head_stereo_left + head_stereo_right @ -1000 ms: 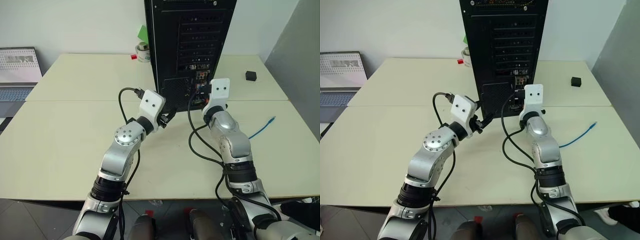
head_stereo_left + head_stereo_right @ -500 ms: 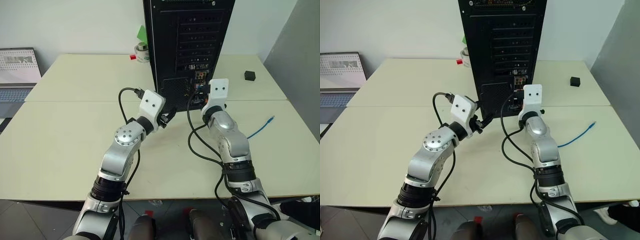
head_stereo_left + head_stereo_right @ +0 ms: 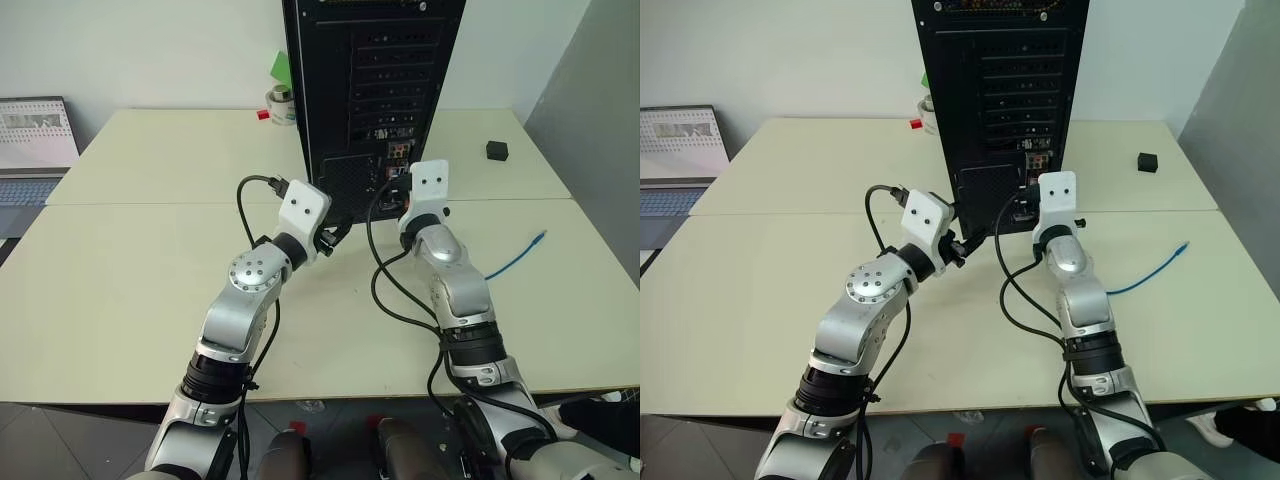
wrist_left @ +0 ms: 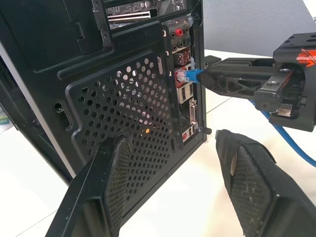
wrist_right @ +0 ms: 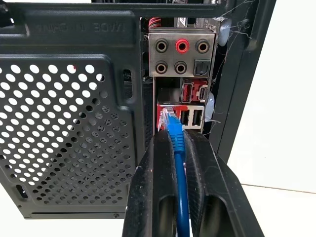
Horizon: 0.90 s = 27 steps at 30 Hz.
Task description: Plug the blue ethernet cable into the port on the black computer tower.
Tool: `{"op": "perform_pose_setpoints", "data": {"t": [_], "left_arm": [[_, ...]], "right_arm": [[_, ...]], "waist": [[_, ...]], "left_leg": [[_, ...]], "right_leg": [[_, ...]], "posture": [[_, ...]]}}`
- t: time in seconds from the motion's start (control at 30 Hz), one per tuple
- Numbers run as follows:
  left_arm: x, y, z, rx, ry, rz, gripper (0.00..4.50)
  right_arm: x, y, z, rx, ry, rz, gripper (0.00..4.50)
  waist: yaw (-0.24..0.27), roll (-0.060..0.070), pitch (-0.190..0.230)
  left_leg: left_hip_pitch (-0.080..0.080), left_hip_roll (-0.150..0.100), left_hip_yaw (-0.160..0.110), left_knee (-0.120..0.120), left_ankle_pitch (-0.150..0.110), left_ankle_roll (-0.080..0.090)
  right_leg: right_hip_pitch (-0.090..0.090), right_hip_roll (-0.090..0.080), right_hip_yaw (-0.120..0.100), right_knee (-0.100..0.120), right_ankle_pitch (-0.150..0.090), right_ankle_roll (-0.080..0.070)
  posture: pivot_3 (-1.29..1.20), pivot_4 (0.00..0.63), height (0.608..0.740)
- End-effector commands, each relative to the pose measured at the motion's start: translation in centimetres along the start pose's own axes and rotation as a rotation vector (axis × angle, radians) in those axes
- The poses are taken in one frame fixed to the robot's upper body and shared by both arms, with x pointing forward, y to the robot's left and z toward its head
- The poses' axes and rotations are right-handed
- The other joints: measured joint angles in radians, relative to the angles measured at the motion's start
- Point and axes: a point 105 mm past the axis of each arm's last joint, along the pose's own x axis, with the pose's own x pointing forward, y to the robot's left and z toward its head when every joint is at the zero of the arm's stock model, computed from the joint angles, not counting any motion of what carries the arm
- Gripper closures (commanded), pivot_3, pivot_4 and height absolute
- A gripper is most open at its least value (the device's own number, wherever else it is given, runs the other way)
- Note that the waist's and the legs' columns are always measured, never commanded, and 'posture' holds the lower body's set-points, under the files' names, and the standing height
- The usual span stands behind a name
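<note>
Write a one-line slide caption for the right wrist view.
Right gripper pinches the blue ethernet cable, its plug at the port on the black computer tower.

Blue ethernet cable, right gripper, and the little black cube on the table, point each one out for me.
blue ethernet cable (image 5: 176, 133), right wrist view, on its plug end.
right gripper (image 5: 178, 148), right wrist view, between its fingertips.
black cube (image 3: 497, 151), left eye view, on its top.

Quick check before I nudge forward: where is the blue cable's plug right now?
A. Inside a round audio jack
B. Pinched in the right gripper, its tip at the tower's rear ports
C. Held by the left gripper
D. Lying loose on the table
B: the right gripper is shut on the blue ethernet cable, whose plug tip sits at the port on the black computer tower.
</note>
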Motion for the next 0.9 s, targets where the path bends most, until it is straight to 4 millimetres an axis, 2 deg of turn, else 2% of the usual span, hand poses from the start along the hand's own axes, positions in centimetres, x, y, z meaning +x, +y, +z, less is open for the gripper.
{"op": "perform_pose_setpoints", "data": {"t": [0.03, 0.2, 0.4, 0.63, 0.9], "left_arm": [[-0.2, 0.0, 1.5, 0.022, -0.052, 0.003, 1.64], [-0.3, 0.0, 1.5, 0.022, -0.051, 0.006, 1.64], [-0.3, 0.1, 1.5, 0.024, -0.052, 0.009, 1.64], [-0.4, 0.1, 1.4, 0.025, -0.051, 0.01, 1.64], [-0.2, 0.1, 1.5, 0.027, -0.053, 0.007, 1.64]], "right_arm": [[0.0, 0.8, 1.1, -0.013, -0.054, 0.015, 4.5], [0.1, 0.9, 1.2, -0.003, -0.066, 0.002, 4.5], [-0.4, 0.9, 2.5, 0.047, -0.094, 0.007, 4.5], [-1.4, 0.5, 2.4, 0.045, -0.062, 0.016, 4.5], [-1.1, 0.2, 1.9, 0.045, -0.046, -0.002, 4.5]], "waist": [[0.0, 0.0, 0.0], [0.0, 0.0, 0.0], [0.0, 0.0, 0.0], [0.001, 0.0, 0.0], [0.001, 0.0, 0.0]], "left_leg": [[0.0, 0.0, 0.0, 0.0, 0.0, 0.0], [0.0, 0.0, 0.0, 0.0, 0.0, 0.0], [0.0, 0.0, 0.0, 0.0, 0.0, 0.0], [-0.001, 0.0, 0.0, 0.0, 0.0, 0.0], [-0.001, 0.0, 0.0, 0.0, 0.0, 0.0]], "right_leg": [[0.0, 0.0, 0.0, 0.0, 0.0, 0.0], [0.0, 0.0, 0.0, 0.0, 0.0, 0.0], [0.0, 0.0, 0.0, 0.0, 0.0, 0.0], [-0.001, 0.0, 0.0, 0.0, 0.0, 0.0], [-0.001, 0.0, 0.0, 0.0, 0.0, 0.0]], "posture": [[0.0, 0.15, 0.74], [0.0, 0.15, 0.74], [0.0, 0.15, 0.74], [0.0, 0.15, 0.74], [0.0, 0.15, 0.74]]}}
